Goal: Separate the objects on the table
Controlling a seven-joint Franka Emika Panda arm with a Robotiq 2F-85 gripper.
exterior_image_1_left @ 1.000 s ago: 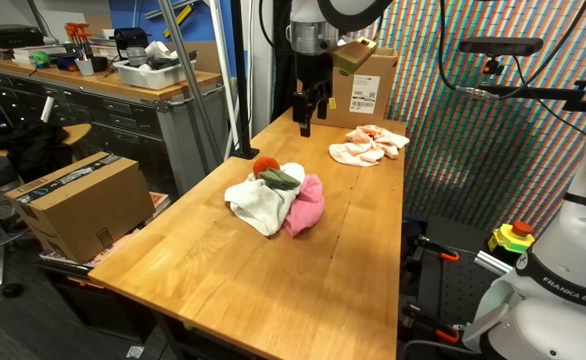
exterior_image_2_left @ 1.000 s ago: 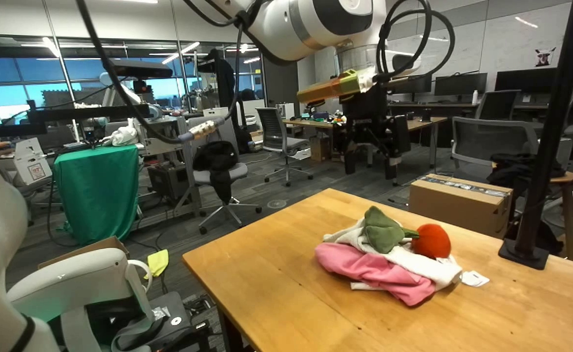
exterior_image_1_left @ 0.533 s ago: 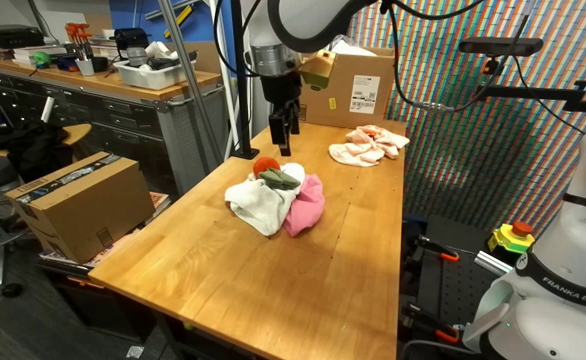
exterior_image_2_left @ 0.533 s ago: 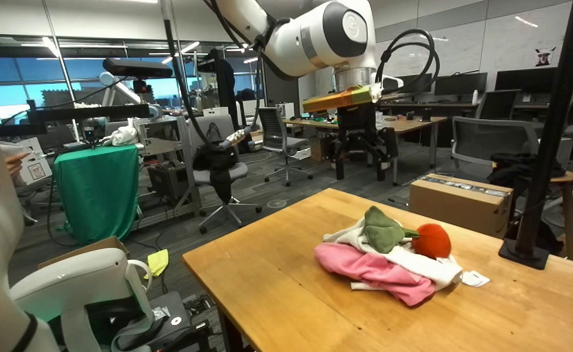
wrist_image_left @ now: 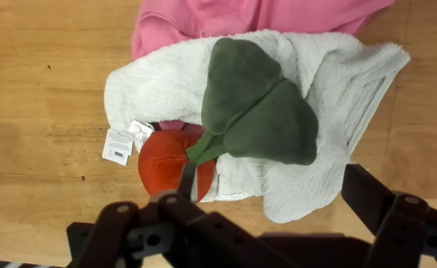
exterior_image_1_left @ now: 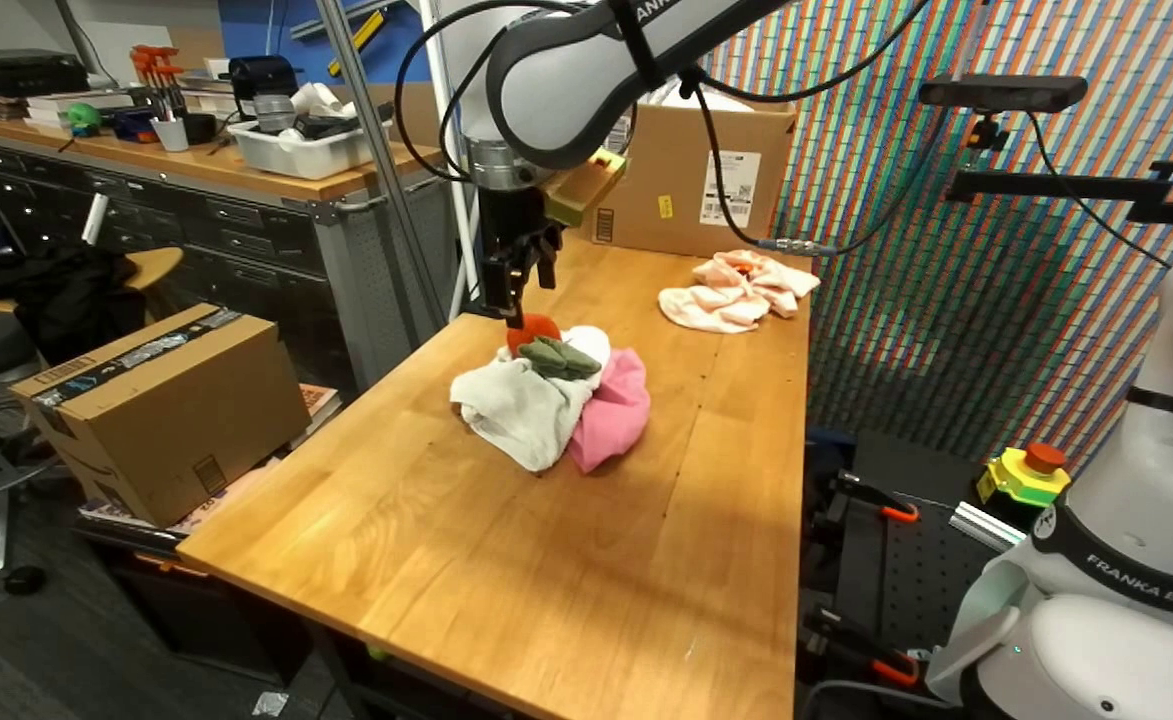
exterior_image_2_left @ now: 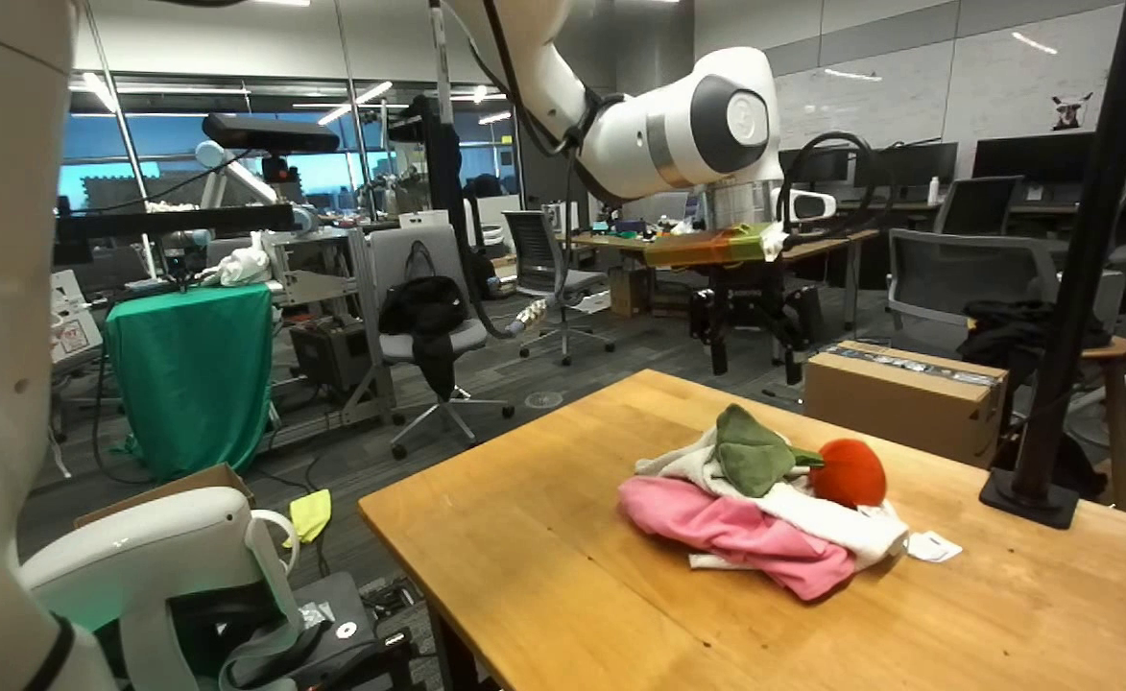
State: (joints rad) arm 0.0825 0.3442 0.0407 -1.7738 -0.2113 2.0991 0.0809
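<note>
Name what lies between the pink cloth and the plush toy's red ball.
In the wrist view, the white towel lies between the main spread of pink cloth and the red ball; a little pink also shows right beside the ball.

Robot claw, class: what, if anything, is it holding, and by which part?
Nothing is held: the open claw hangs clear of the leafy orange-red plush toy and white towel.

toy [wrist_image_left: 237,111] on towel [wrist_image_left: 330,115] (cloth [wrist_image_left: 233,16] partly beneath)
</note>
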